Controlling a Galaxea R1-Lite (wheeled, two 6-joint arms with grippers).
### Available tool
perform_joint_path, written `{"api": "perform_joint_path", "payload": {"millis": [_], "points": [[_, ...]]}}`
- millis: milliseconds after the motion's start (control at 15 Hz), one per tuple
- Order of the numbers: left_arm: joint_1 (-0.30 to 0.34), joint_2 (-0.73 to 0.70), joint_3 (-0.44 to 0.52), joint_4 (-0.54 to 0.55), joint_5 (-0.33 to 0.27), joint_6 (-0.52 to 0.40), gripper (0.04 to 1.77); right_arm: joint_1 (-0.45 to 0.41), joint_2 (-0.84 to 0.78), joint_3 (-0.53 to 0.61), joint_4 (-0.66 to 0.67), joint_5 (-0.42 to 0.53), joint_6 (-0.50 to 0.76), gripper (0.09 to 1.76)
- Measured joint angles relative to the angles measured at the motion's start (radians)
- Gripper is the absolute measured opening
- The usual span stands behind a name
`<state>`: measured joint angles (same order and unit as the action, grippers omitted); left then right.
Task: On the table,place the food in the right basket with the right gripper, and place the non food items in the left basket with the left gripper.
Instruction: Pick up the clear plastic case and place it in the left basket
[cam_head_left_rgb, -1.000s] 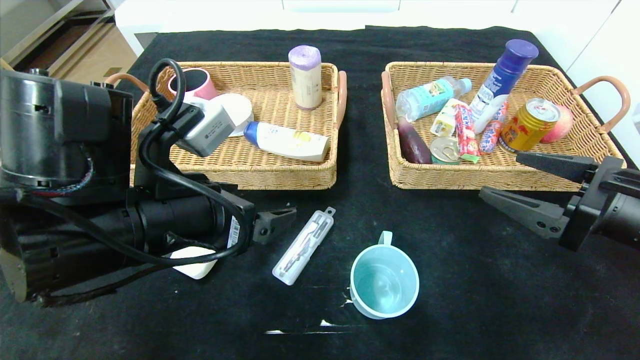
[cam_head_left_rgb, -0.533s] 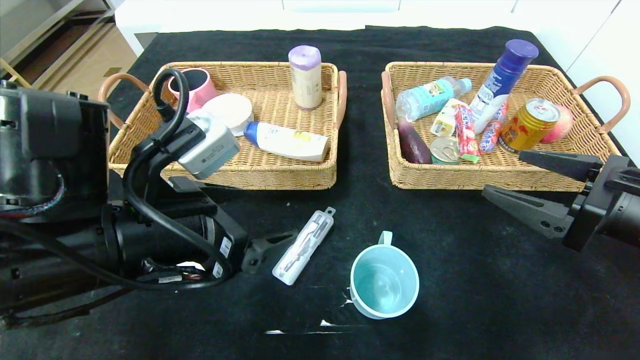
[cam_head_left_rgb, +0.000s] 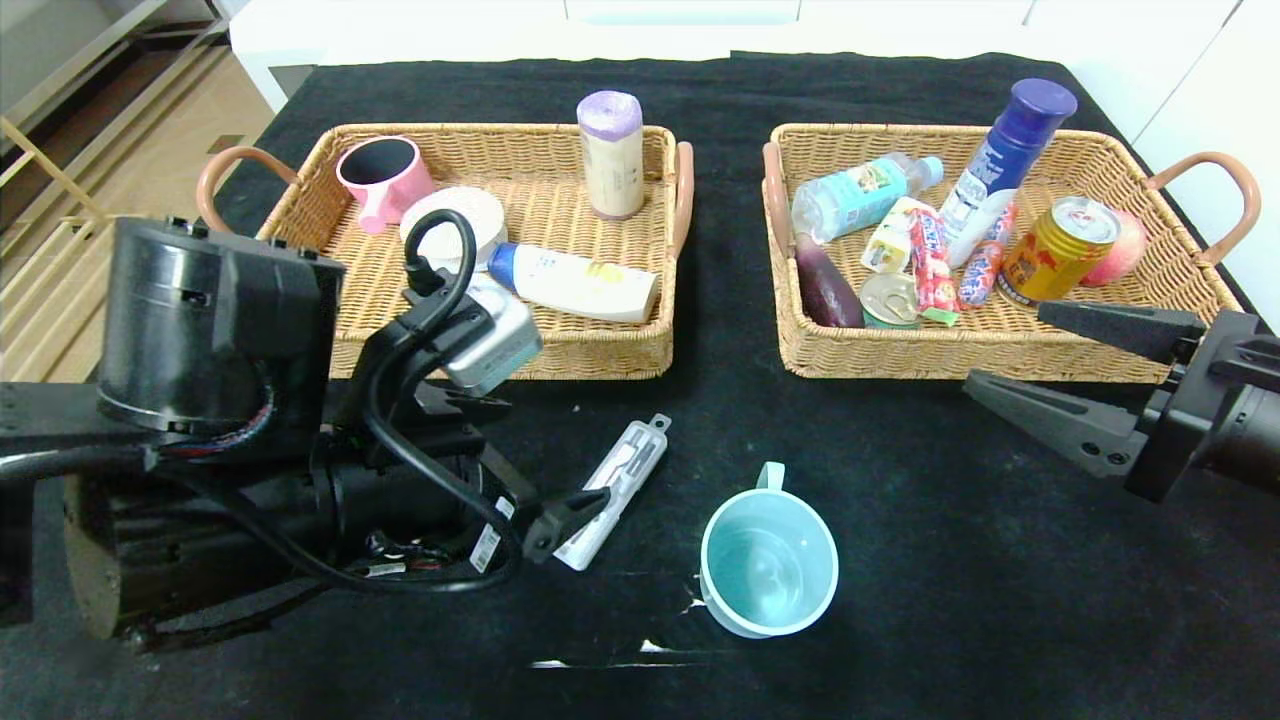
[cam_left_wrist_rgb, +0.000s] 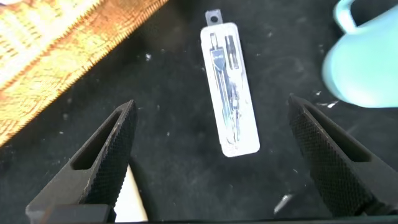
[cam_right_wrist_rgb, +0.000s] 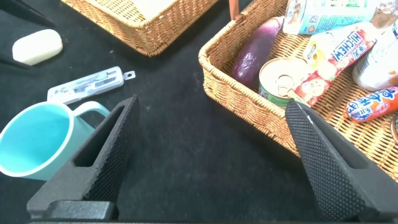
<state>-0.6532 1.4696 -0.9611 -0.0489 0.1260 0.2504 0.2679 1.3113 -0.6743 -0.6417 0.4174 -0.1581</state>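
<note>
Left wrist view: the left gripper (cam_left_wrist_rgb: 211, 155) holds its 2 fingers wide apart, the slim clear plastic case (cam_left_wrist_rgb: 229, 90) lying on the black table (cam_left_wrist_rgb: 174, 143) between them, untouched. Beside the case stands the teal mug (cam_head_left_rgb: 768, 560); the white soap block (cam_right_wrist_rgb: 37, 46) lies on its other side. Beyond sits the left basket (cam_head_left_rgb: 600, 355). The right gripper (cam_head_left_rgb: 1040, 370), fingers also spread, hangs before the right basket (cam_head_left_rgb: 1000, 350).

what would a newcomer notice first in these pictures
Two wicker trays sit side by side at the table's far edge: the left basket with toiletries and a pink mug, the right basket crowded with food. Nearer, the open left end effector hangs over a slim clear case beside a teal mug.
</note>
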Motion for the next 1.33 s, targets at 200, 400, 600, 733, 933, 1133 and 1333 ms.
{"api": "perform_joint_path", "payload": {"millis": [200,400,600,733,933,1133,1333], "points": [[-0.017,0.04,0.003,0.0,0.022,-0.02,1.72,0.0,0.0,-0.001,0.0,0.0,0.0,1.71],[-0.026,0.077,0.003,-0.028,0.038,-0.048,1.72,0.0,-0.001,-0.001,0.0,0.0,0.0,1.71],[-0.03,0.119,0.015,-0.104,0.071,-0.058,1.72,0.0,-0.001,-0.001,0.0,0.0,0.0,1.71],[-0.03,0.141,0.018,-0.137,0.092,-0.061,1.72,-0.001,-0.001,-0.001,0.0,0.0,0.0,1.71],[-0.029,0.17,0.021,-0.155,0.096,-0.07,1.72,-0.001,-0.001,-0.001,0.0,0.0,0.0,1.71],[-0.027,0.201,0.022,-0.18,0.096,-0.076,1.72,-0.001,-0.001,-0.001,0.0,0.0,0.0,1.71],[-0.025,0.226,0.022,-0.213,0.099,-0.099,1.72,-0.001,-0.001,0.0,0.0,0.0,0.0,1.71]]}}
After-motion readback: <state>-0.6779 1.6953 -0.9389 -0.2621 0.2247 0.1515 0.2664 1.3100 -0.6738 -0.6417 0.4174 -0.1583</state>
